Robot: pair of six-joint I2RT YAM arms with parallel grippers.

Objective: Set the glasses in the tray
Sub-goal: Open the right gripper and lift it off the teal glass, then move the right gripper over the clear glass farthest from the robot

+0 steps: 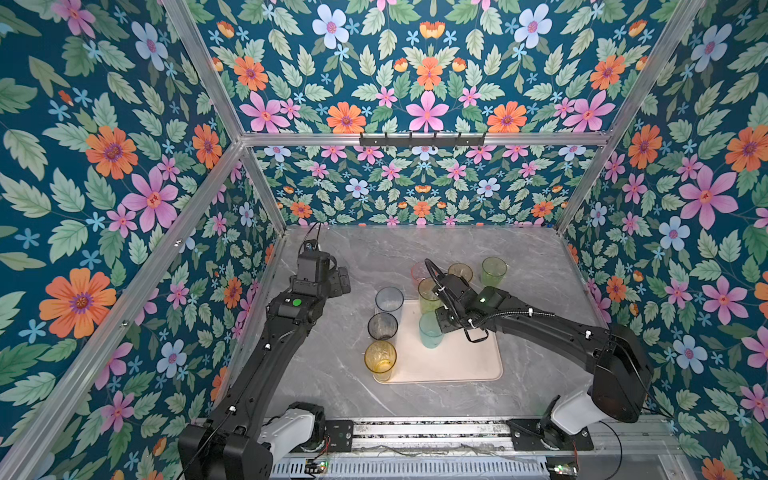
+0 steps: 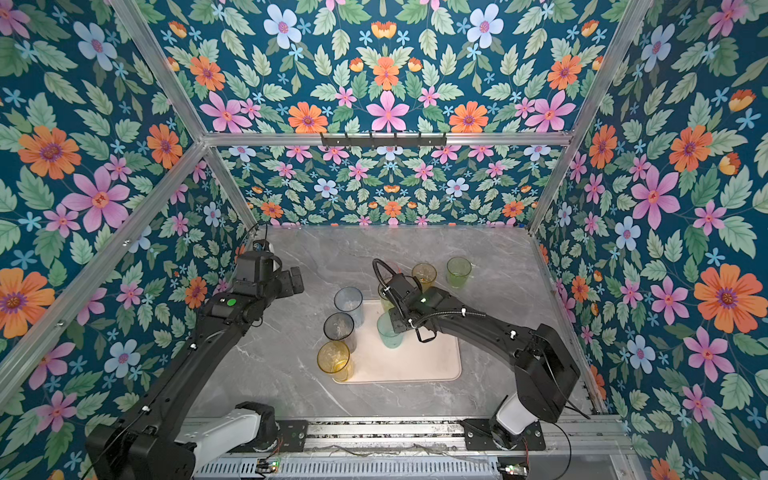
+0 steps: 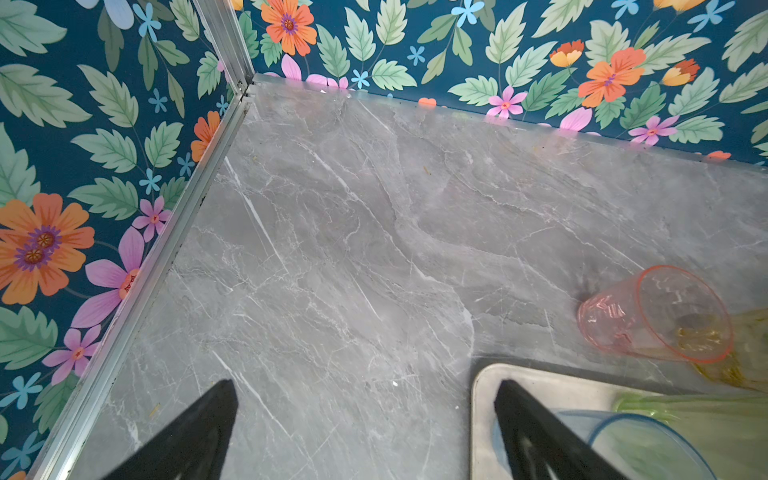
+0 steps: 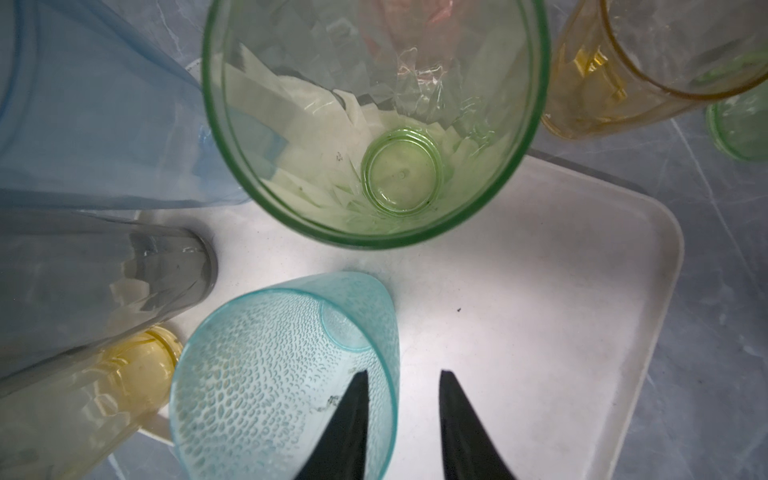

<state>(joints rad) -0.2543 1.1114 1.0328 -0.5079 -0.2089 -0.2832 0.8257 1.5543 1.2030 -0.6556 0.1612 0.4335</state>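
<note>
The pale tray (image 1: 457, 365) (image 2: 419, 365) lies mid-table. Along its left side stand a blue glass (image 1: 389, 301), a grey glass (image 1: 382, 326) and an amber glass (image 1: 380, 359). A tall green glass (image 4: 374, 124) and a teal glass (image 4: 266, 374) also stand on it. My right gripper (image 4: 401, 374) straddles the teal glass's rim. One finger is inside it, the other outside and clear of the wall, so the jaws are open. My left gripper (image 3: 365, 384) hangs wide open and empty above the table by the tray's far left corner (image 3: 482, 382).
Behind the tray, on the marble table, stand a pink glass (image 1: 417, 272) (image 3: 648, 316), a short amber glass (image 1: 460, 272) and a short green glass (image 1: 493, 270). Flowered walls with aluminium posts close in the left, right and back.
</note>
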